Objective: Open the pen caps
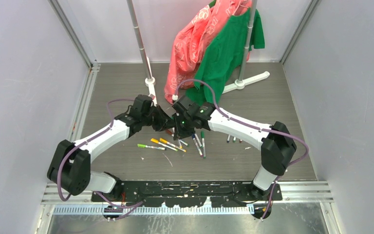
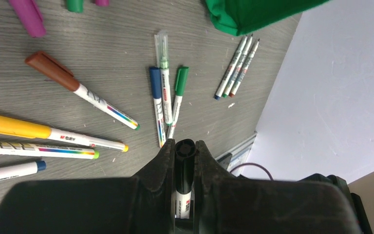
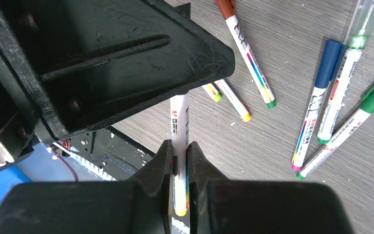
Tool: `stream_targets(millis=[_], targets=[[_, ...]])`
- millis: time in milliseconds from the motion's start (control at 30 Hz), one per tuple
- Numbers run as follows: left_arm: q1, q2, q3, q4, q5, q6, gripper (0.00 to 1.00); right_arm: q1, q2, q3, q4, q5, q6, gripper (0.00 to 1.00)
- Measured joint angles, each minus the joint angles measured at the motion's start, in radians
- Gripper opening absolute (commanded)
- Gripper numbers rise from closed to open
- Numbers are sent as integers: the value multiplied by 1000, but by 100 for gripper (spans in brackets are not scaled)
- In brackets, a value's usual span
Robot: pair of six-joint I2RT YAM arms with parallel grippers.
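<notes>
Both arms meet mid-table over one pen (image 3: pixel 179 117). The left gripper (image 2: pixel 185 147) is clamped on what looks like its black cap (image 2: pixel 185 163), and the right gripper (image 3: pixel 180 150) is squeezed on the white barrel. The loose pens (image 1: pixel 168 144) lie on the table (image 1: pixel 272 161) just nearer.

arms (image 1: pixel 102 139): white shells, black joints | cables (image 1: pixel 110 111): purple — looped | jaws: black, scuffed

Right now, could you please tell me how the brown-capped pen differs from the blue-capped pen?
The brown-capped pen lies diagonally on its own; the blue-capped pen lies against a clear-capped green pen. The brown-capped pen's tail end is green, the blue-capped pen's magenta. Both are capped, white-barrelled and flat on the table.
</notes>
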Motion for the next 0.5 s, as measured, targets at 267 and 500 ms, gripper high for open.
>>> stream_targets(millis=[267,500], targets=[[12,-5,-40,17,-29,-76,0,2,-99,-190,195,-1,22,1],[156,18,-51,193,-97,-189,0,31,-185,-354,112,-5,55,1]])
